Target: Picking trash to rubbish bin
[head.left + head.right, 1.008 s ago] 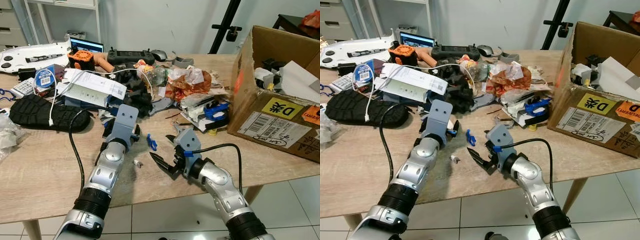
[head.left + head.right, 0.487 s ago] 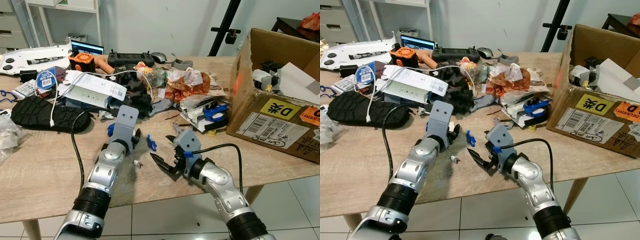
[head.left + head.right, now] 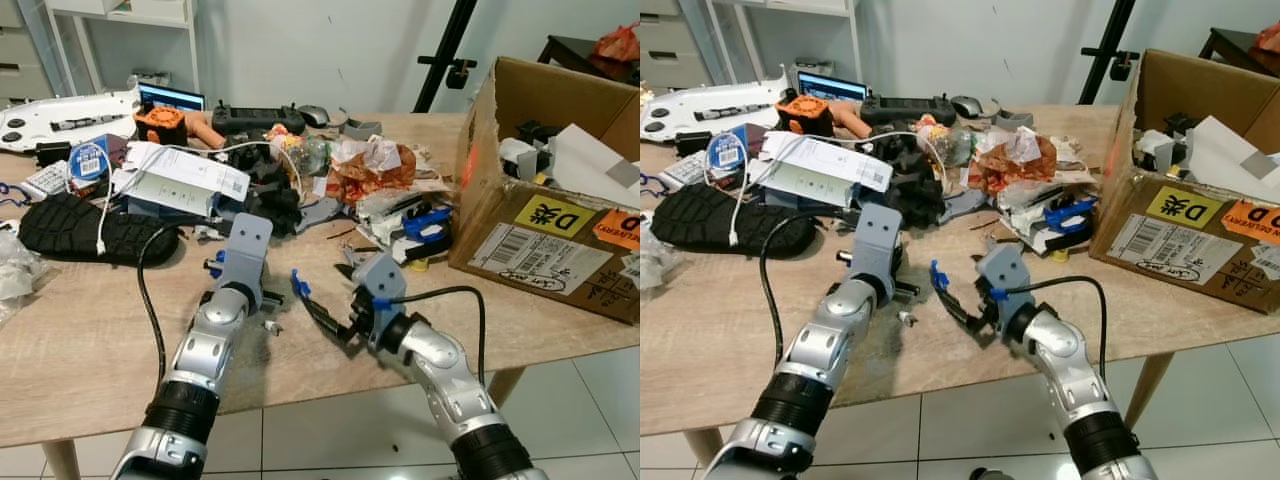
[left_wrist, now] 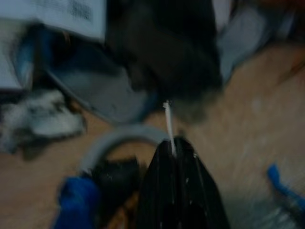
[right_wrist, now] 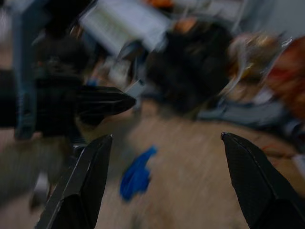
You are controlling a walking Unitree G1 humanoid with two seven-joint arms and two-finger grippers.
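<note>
While my right claw (image 3: 318, 318) hovers low over the bench (image 3: 80, 330) near its front edge, its two black fingers (image 5: 81, 186) stand wide apart with nothing between them. Just ahead of the tips lies a small blue scrap (image 3: 298, 284) of trash on the bare wood; in the right wrist view the same scrap (image 5: 137, 172) sits between and beyond the two fingertips, blurred.

Beside it, toward the bench's left, my left claw moves above the wood, and its fingers are pressed together; in the left wrist view they (image 4: 177, 191) form one dark wedge, with a thin pale sliver (image 4: 167, 126) sticking out past the tip. I cannot tell whether that sliver is pinched or merely lying beyond. A tiny white bit (image 3: 270, 327) lies on the wood just beside that wrist.

Farther in, toward the middle of the bench, trash is heaped: crumpled orange-and-white wrappers (image 3: 372, 165), a dark tangled lump (image 3: 270, 180), a white printed box (image 3: 180, 178) with a white cable (image 3: 104, 215) draped over it, and a blue clip-like piece (image 3: 425, 222). A black shoe sole (image 3: 85, 225) lies toward the left edge. At the right end stands an open cardboard box (image 3: 545, 235) holding paper and other scraps. Along the far edge sit a black controller (image 3: 258, 117) and an orange block (image 3: 158, 122).
</note>
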